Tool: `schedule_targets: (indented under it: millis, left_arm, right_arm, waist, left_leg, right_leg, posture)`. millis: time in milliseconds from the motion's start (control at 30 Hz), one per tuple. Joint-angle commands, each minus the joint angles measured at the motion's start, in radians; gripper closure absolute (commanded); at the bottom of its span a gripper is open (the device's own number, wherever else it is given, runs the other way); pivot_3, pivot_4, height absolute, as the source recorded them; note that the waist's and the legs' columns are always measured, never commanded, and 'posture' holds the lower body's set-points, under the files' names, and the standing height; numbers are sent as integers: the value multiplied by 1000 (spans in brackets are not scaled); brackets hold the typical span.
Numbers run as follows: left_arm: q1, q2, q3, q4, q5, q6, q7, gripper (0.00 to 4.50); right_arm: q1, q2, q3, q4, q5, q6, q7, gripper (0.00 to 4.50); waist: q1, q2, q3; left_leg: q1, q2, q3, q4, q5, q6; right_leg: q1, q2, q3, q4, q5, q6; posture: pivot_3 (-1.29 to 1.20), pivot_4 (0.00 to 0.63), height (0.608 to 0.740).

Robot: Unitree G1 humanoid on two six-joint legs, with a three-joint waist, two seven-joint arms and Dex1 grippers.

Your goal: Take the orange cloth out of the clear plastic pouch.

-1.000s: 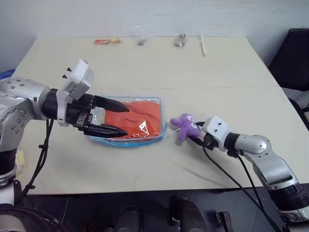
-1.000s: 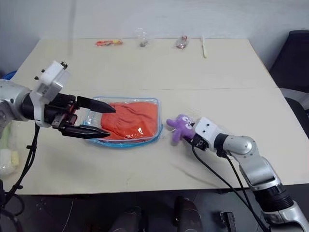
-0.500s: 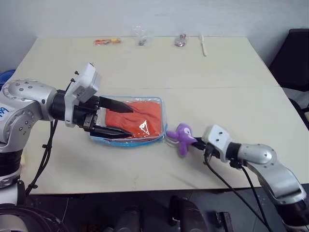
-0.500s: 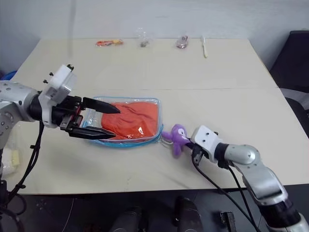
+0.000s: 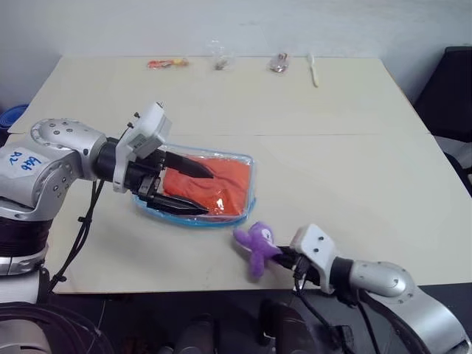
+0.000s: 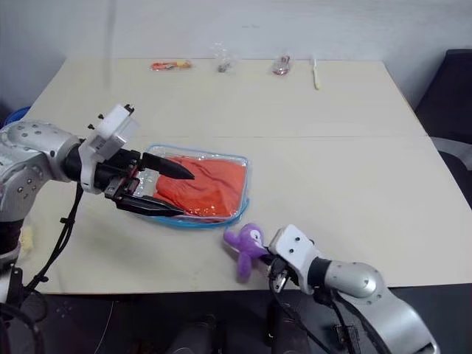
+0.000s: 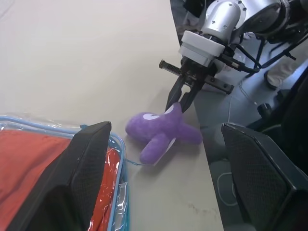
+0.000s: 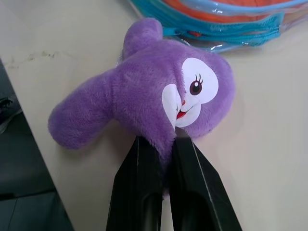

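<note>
Beige table [image 5: 346, 133], seam across, grey wall [image 5: 221, 26] behind

Legible text, 1 item: I find a white sticker [image 5: 22, 160] on the silver shell of the robot's left arm, with blue handwritten marks. I can't make the characters out well enough to give them. On the pouch, the plush toy and the small things along the far edge of the table I can read nothing: no brand, number or sign.
</note>
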Motion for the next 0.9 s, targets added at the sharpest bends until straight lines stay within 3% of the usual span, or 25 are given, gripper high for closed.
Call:
schedule_targets:
  millis: [33,100,133,333,467,767,833,900]
  left_arm:
    - [-34,1,-2,16,22,-28,-32,622]
    - [-42,-2,-6,25,28,-32,-38,622]
    - [-42,-3,-6,26,30,-33,-39,622]
    - [1,3,8,6,39,-47,-35,622]
    - [42,13,33,-8,37,-51,-17,622]
    - [96,24,91,-39,34,-55,35,622]
    - [112,33,107,-55,27,-45,43,622]
    - [140,49,120,-74,31,-48,47,622]
  right_arm:
    - [-4,23,40,23,-10,15,-33,4452]
    - [-5,34,56,41,-13,22,-46,4452]
    - [-3,40,52,45,-7,29,-51,4187]
    - [5,24,19,8,28,70,-45,2339]
    - [8,-18,-93,-70,141,121,20,994]
    - [-131,-187,-398,-91,475,173,219,994]
    - [-237,-227,-358,-15,412,93,245,994]
    - [-367,-239,-217,114,246,-30,232,994]
  waist:
    - [0,0,0]
    - [-1,0,0]
    - [-1,-1,0]
    - [-1,-1,0]
    - [0,-1,0]
    - [2,-1,0]
    - [2,-1,0]
    - [-4,-1,0]
  left_leg:
    - [0,0,0,0,0,0]
    - [0,0,1,0,0,0]
    - [0,0,1,0,0,0]
    - [0,0,1,0,0,0]
    - [0,0,1,0,0,0]
    - [0,0,-2,0,0,0]
    - [0,0,-3,0,0,0]
    - [1,0,-3,0,0,0]
  right_leg:
    - [0,0,0,0,0,0]
    - [0,0,0,0,0,0]
    - [0,0,0,0,0,0]
    - [0,0,0,0,0,0]
    - [0,0,0,0,0,0]
    - [0,0,0,0,0,0]
    - [0,-1,1,0,0,0]
    - [0,0,1,0,0,0]
  posture:
    - [0,150,740]
    - [0,150,740]
    - [0,150,740]
    - [0,150,740]
    - [0,150,740]
    - [0,150,740]
    - [0,150,740]
    - [0,150,740]
